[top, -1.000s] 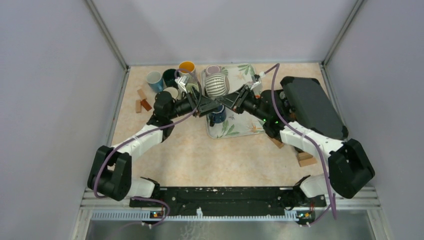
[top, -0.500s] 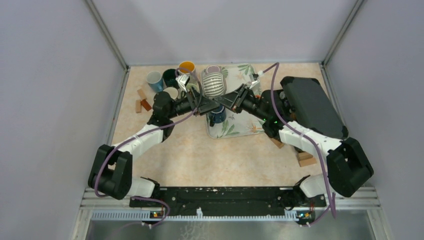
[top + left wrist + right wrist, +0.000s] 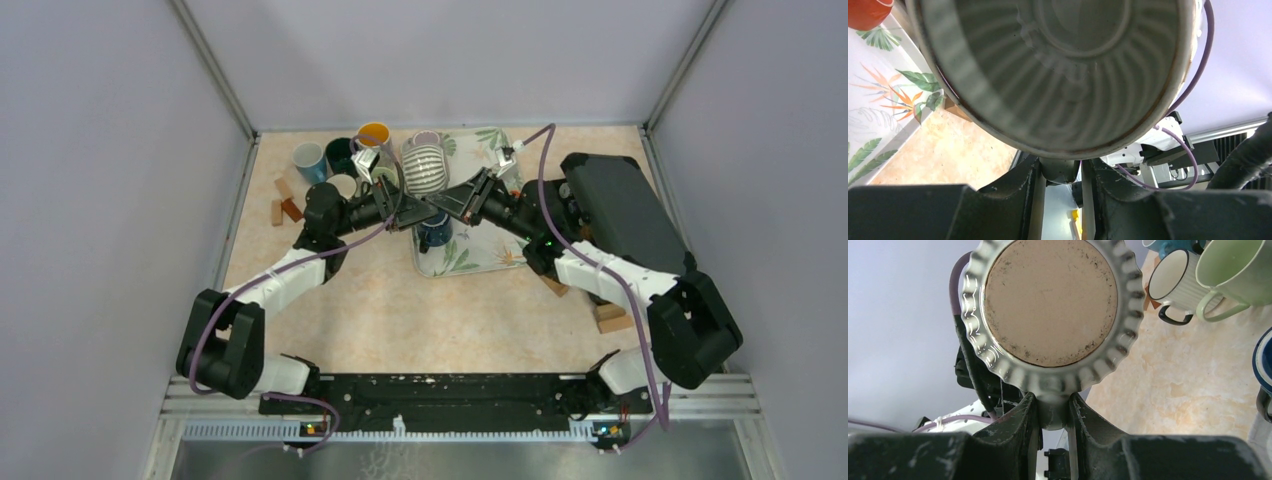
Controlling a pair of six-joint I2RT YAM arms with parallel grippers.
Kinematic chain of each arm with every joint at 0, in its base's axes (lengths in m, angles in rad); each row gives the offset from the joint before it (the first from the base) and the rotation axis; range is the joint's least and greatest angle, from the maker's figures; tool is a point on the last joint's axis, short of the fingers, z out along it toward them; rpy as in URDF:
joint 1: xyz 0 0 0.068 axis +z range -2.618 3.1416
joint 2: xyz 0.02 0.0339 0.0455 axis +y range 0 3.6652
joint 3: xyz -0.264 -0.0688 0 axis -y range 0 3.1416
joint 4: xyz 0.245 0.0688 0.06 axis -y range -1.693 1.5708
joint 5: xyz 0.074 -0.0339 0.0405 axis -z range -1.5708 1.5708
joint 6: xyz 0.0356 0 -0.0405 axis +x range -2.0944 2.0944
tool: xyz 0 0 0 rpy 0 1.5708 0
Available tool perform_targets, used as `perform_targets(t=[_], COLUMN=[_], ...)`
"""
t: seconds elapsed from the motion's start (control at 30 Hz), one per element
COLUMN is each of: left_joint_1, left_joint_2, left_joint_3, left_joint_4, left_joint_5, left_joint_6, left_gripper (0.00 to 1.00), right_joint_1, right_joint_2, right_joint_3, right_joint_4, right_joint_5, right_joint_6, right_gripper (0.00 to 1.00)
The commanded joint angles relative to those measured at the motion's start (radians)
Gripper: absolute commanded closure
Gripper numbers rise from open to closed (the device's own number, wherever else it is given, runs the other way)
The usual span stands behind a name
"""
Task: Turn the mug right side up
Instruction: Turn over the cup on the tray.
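Ribbed mug (image 3: 427, 168), on its side just above both hands: right hand (image 3: 1050, 407) clamped narrowly on it, base facing; left hand (image 3: 1060, 175) likewise clamped, opening facing.

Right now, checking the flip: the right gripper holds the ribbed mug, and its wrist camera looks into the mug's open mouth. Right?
Not quite. The right gripper holds the ribbed mug, but the right wrist view shows its unglazed base, not its open mouth.
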Motion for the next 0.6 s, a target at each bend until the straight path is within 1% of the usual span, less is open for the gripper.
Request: perform_targets(t=[0.0, 0.23, 0.37, 0.47, 0.57], left_joint_1=[0.001, 0.004, 0.008, 0.008, 0.008], left_joint_2=[-0.013, -0.029, -0.052, -0.073, -0.084], left_joint_3=[0.042, 0.031, 0.033, 0.035, 0.035], left_joint_4=[0.073, 0.053, 0.013, -0.029, -0.031], left_joint_5=[-0.001, -0.024, -0.056, -0.091, -0.110], left_joint_6=[0.015, 0.052, 0.097, 0.134, 0.147], left_gripper=[0.70, 0.84, 0.90, 0.96, 1.00], right_joint_1=[0.010, 0.011, 0.012, 0.015, 0.014], right_joint_2=[-0.005, -0.006, -0.007, -0.007, -0.005], right_joint_3=[0.033, 0.003, -0.015, -0.027, -0.034], right_joint_4=[0.121, 0.128, 0.136, 0.148, 0.160], right_joint_5=[-0.067, -0.073, -0.069, -0.064, -0.060], right_joint_6=[-0.009, -0.014, -0.016, -0.017, -0.014], right_gripper=[1.00, 1.00, 1.00, 1.00, 1.00])
